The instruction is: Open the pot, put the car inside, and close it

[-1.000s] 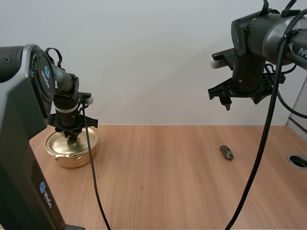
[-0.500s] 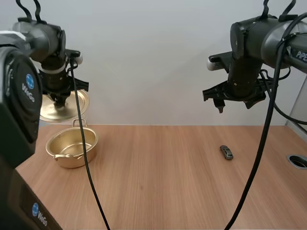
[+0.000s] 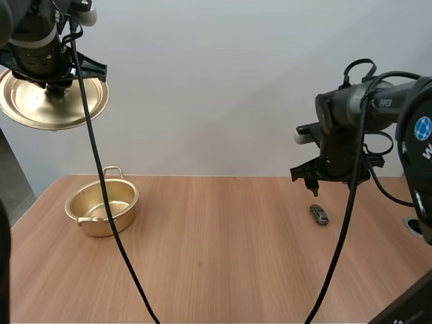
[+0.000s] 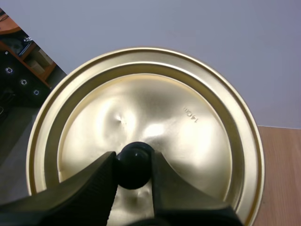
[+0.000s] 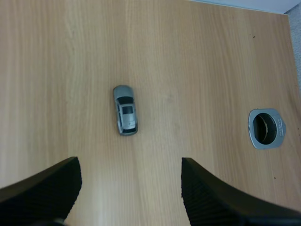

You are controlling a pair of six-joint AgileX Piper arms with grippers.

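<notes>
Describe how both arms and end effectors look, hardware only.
The left arm and right arm are matte black with rounded joint housings. The right arm carries pale lettering on one link and a round blue logo badge on its near housing. The left end effector and right end effector each have two black wedge-shaped fingers with finely ribbed inner faces.
</notes>
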